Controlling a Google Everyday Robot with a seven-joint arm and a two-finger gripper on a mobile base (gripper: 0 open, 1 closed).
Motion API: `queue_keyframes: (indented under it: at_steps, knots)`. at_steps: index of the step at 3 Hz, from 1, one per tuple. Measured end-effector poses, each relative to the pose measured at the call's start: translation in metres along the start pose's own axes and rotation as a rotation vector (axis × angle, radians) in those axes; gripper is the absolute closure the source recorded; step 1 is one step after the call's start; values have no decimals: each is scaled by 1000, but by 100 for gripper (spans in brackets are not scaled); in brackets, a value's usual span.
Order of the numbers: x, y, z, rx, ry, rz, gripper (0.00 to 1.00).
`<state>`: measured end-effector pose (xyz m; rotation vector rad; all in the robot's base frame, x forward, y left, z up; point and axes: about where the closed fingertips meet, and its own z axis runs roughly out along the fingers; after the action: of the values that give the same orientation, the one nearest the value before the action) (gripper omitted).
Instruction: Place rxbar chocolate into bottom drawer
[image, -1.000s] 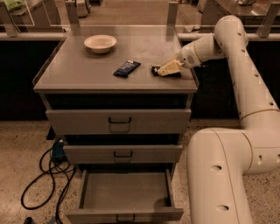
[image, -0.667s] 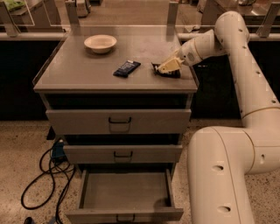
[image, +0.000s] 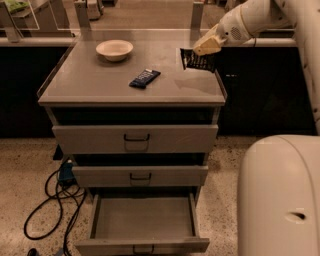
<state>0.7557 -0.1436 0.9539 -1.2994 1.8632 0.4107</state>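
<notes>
Camera view looks down on a grey cabinet. The gripper (image: 203, 48) sits in the upper right of the frame, at the end of a white arm reaching in from the right edge. Its pale fingers (image: 210, 44) are closed on the top edge of the rxbar chocolate (image: 198, 60). The bar hangs upright below them over the far right part of the worktop (image: 100, 82); whether its lower edge touches the surface cannot be told.

To the left of it, near the middle of the worktop, lies a dark blue bar (image: 144, 78), and a pale bowl (image: 114, 49) stands further back and left.

At the bottom of the frame the bottom drawer (image: 142, 219) is pulled out, while the two drawers above it are closed. Dark cables (image: 52, 200) trail across the speckled floor at lower left.
</notes>
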Motion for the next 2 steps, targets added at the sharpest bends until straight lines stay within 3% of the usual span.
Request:
queue_keyframes:
  at_steps: [1, 2]
  knots:
    - [-32, 27, -61, 55, -22, -58, 100]
    - [-62, 73, -133, 116, -91, -126, 100]
